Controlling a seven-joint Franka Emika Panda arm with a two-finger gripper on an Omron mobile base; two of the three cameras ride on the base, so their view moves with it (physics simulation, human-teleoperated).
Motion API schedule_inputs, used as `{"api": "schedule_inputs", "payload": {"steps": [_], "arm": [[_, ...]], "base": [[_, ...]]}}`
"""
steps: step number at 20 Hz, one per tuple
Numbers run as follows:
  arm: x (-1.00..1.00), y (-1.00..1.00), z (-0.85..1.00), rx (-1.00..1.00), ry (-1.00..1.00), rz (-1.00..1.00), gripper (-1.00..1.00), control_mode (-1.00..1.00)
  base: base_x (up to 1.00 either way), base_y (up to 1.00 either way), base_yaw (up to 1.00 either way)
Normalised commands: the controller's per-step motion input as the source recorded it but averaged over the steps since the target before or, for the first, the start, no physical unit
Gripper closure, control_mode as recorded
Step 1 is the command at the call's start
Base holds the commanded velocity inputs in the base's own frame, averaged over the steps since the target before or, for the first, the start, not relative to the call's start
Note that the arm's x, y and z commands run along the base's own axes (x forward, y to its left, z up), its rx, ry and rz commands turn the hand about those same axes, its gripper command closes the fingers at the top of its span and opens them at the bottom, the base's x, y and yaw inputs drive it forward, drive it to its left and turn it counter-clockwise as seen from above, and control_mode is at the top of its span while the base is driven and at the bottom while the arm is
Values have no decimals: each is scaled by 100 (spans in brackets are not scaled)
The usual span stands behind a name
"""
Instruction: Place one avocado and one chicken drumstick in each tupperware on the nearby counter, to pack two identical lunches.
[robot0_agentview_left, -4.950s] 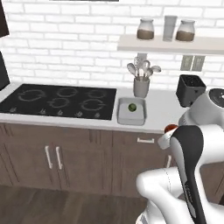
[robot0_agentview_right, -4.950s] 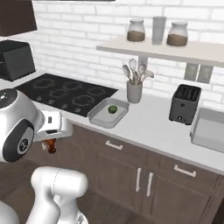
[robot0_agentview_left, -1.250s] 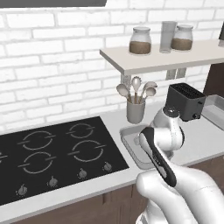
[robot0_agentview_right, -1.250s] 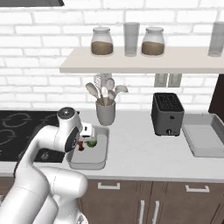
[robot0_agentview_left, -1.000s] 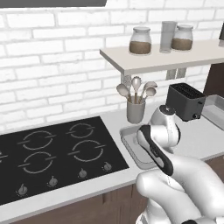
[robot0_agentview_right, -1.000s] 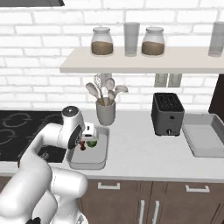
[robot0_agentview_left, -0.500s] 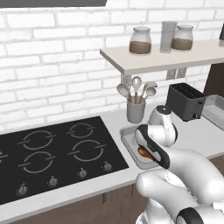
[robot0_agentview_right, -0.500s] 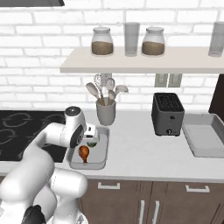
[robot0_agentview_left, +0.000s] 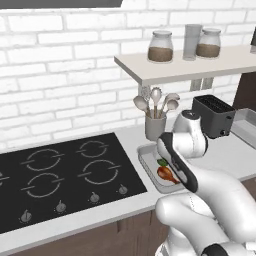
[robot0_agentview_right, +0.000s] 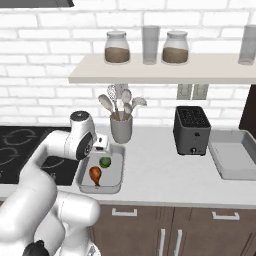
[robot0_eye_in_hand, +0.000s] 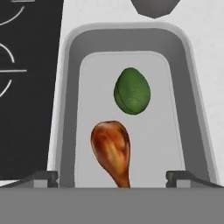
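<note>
**Drumstick and avocado lie in the near tray, claw spread above them**

Tupperware first: we see the shallow light-grey rectangular tupperware tray (robot0_eye_in_hand: 65, 109) on the off-white tabletop (robot0_agentview_right: 160, 175), just beside the black hob (robot0_agentview_left: 65, 175). Inside it lies a glossy reddish-brown chicken drumstick (robot0_eye_in_hand: 111, 151), bulbous end toward the tray's middle and thin bone end pointing at our hand camera. Just past it, close but apart, sits a dark green avocado (robot0_eye_in_hand: 132, 91). Both rest on the tray floor. The right base view shows the same pair, avocado (robot0_agentview_right: 105, 162) farther back, drumstick (robot0_agentview_right: 95, 175) nearer the front edge.

Our claw (robot0_eye_in_hand: 112, 177) hangs over the tray's near end with its jaws wide apart and nothing between them; the two dark tips stand either side of the bone end without touching it.

A second grey tupperware tray (robot0_agentview_right: 232, 160) sits well apart at the far right of the tabletop, beyond the black slotted toaster (robot0_agentview_right: 191, 130); we see nothing in it. A grey utensil holder with spoons (robot0_agentview_right: 121, 127) stands behind the near tray. Above, a white wall shelf (robot0_agentview_right: 165, 67) carries jars against white brick. Dark brown cabinets with pale handles (robot0_agentview_right: 170, 230) run beneath.

A second ago the drumstick was already visible in the tray, and the jaws have since spread wide.
</note>
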Motion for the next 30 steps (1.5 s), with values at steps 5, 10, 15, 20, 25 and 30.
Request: {"api": "schedule_inputs", "payload": {"steps": [5, 10, 15, 20, 25, 30], "arm": [[-97, 2, 95, 0, -1, -20, -100, -100], [-100, 0, 48, 1, -22, -13, -100, -100], [-94, 0, 6, 0, -38, 6, -100, -100], [-38, 0, -12, -3, -9, 12, -100, -100], [-16, 7, -50, -12, -1, 1, -100, -100], [0, 0, 0, 0, 0, 0, -100, -100]], "base": [[0, 0, 0], [0, 0, 0], [0, 0, 0], [0, 0, 0], [0, 0, 0], [0, 0, 0]]}}
